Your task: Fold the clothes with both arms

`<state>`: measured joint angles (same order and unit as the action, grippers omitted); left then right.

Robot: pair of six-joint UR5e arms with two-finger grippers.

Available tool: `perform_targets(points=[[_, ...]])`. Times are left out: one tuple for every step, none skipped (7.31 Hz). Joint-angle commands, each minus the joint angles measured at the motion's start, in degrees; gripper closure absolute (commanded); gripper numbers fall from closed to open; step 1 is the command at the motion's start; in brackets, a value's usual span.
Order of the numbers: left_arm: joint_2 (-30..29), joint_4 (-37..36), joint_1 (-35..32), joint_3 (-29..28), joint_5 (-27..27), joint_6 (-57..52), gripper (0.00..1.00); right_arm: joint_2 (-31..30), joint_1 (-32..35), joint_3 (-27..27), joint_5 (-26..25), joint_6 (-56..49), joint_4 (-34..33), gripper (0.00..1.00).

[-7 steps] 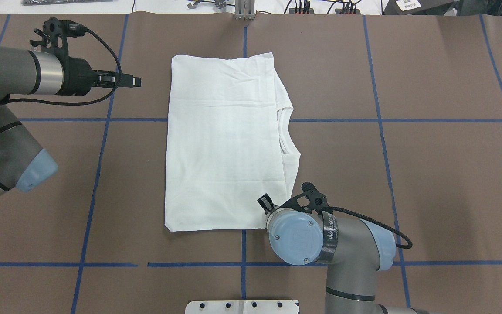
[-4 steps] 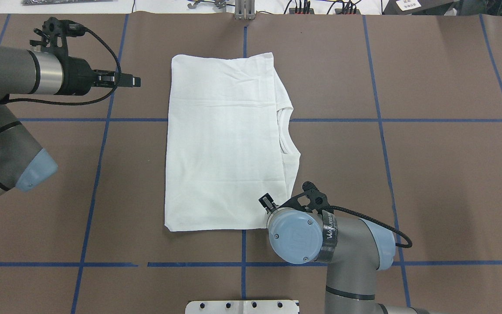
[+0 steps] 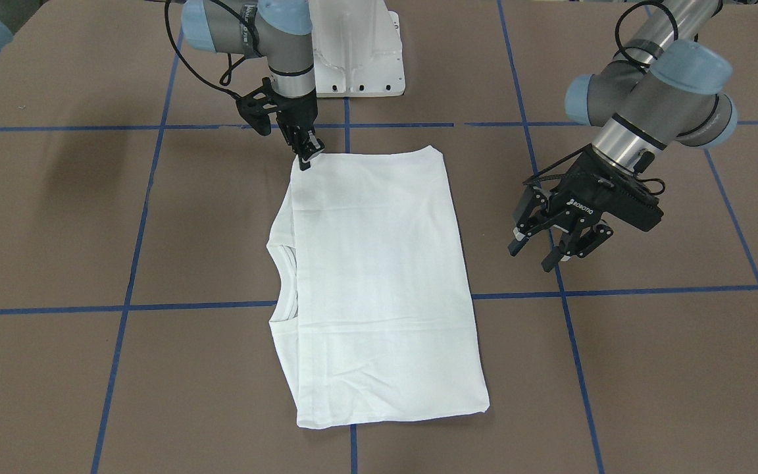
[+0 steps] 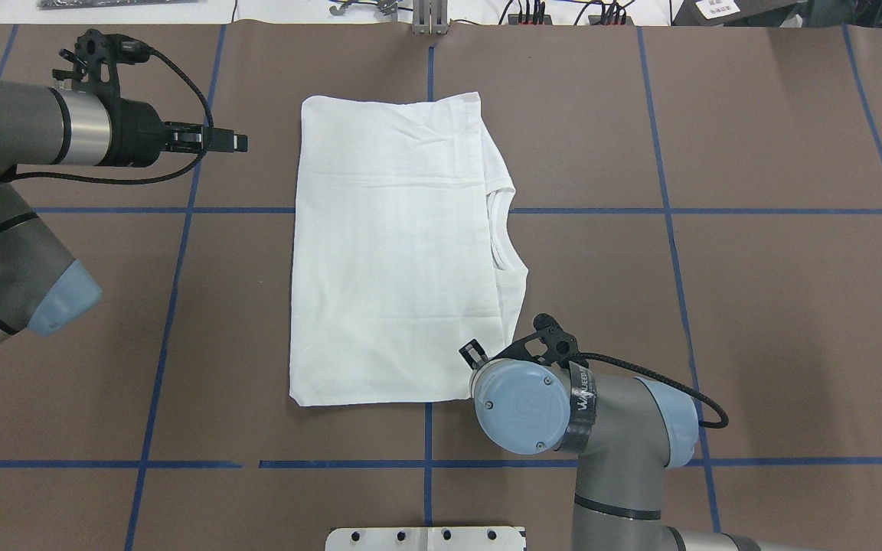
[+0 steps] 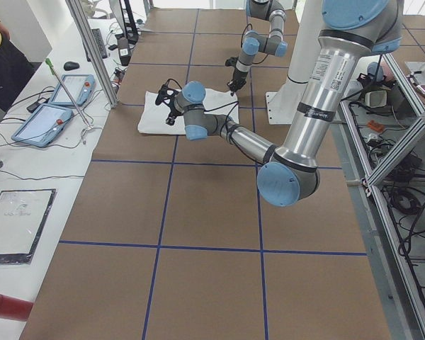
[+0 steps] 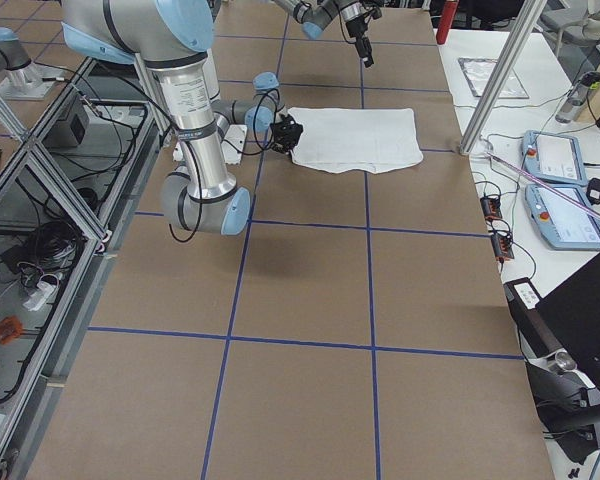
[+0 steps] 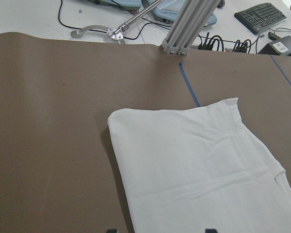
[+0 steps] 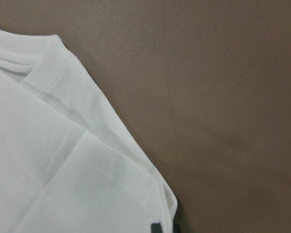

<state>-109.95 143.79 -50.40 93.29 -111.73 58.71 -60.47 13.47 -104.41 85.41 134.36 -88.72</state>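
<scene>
The white T-shirt [image 4: 395,252] lies folded into a flat rectangle at the table's middle, its ribbed collar [image 4: 498,229] showing on the right edge. It also shows in the front view [image 3: 379,283]. No text block shows. My right gripper [image 3: 304,160] points down at the shirt's near right corner with its fingers together on the corner's edge. In the overhead view only a fingertip shows [image 4: 474,352]. The right wrist view shows that corner [image 8: 63,170] ending at a dark pad. My left gripper [image 4: 238,143] is open and empty, held above the table left of the shirt's far end [image 3: 530,257].
The white pedestal base [image 3: 359,59] stands at the robot's edge of the table. An aluminium post [image 7: 184,29] rises at the far edge, with cables and a keyboard behind it. Blue tape lines [image 4: 173,306] cross the brown table cover.
My right wrist has shifted slightly right and away from the robot, with its fingertips staying at the shirt's corner. The left arm and the shirt have not moved.
</scene>
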Motion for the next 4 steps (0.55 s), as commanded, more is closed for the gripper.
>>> perform_targets(points=[[-0.3, -0.1, 0.1, 0.0, -0.1, 0.1, 0.33, 0.1, 0.7, -3.9, 1.5, -0.2, -4.6, 1.00], [-0.4, -0.1, 0.1, 0.0, -0.2, 0.3, 0.33, 0.1, 0.5, -3.5, 1.4, -0.2, -4.9, 1.00], [-0.4, -0.1, 0.4, 0.0, -0.2, 0.5, 0.33, 0.0, 0.0, -3.3, 1.3, -0.2, -4.9, 1.00], [-0.7, -0.2, 0.7, 0.0, -0.4, 1.1, 0.33, -0.3, -0.1, -3.5, 1.4, -0.2, -5.1, 1.00]])
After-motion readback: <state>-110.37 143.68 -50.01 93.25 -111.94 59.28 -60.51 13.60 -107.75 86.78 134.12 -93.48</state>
